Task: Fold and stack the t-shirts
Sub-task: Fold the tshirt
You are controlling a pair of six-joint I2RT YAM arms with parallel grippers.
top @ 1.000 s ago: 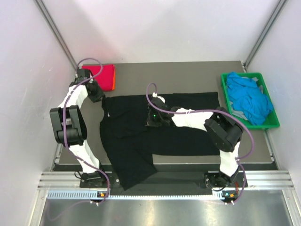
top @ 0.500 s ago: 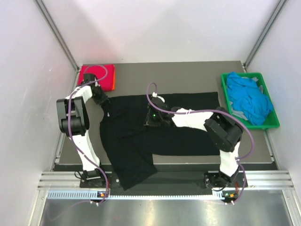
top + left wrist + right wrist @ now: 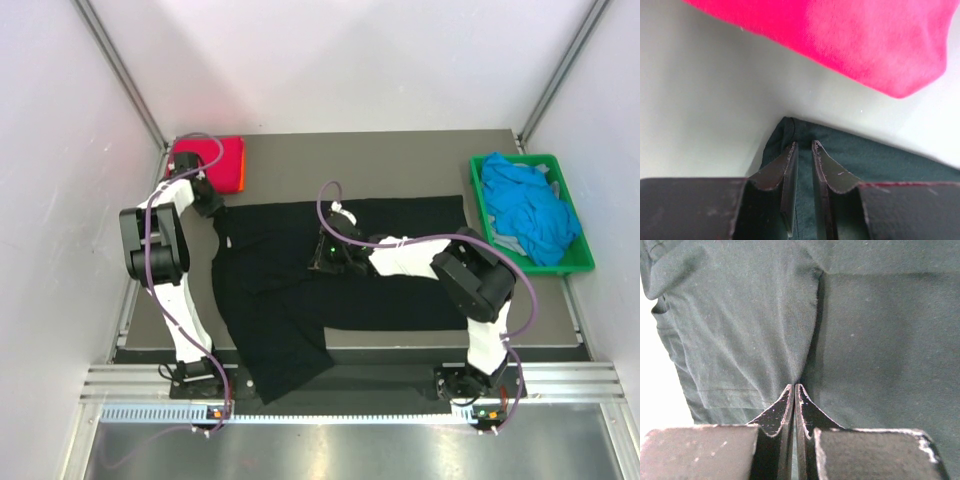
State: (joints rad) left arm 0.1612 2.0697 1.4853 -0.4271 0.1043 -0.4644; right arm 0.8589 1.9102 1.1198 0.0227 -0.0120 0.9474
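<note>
A large black t-shirt [image 3: 280, 320] lies spread on the grey table, its lower part hanging over the near edge. My left gripper [image 3: 212, 203] is at the shirt's far left corner, jaws nearly together on the cloth [image 3: 880, 165], close to the folded magenta-red shirt [image 3: 212, 160] [image 3: 865, 35]. An orange edge [image 3: 243, 175] shows under the magenta one. My right gripper [image 3: 318, 260] is shut on a pinched fold in the middle of the black shirt [image 3: 740, 330]; wrinkles run to its fingertips [image 3: 788, 392]. Bright blue shirts [image 3: 530, 210] lie heaped at the right.
The blue shirts sit in a green plastic crate [image 3: 540, 269] at the table's right edge. Bare grey table [image 3: 400, 160] shows behind the black shirt. White walls close in on both sides and the back.
My left arm has swung in from the table's left side, and its gripper now sits at the black shirt's far left corner. The right gripper has barely moved.
</note>
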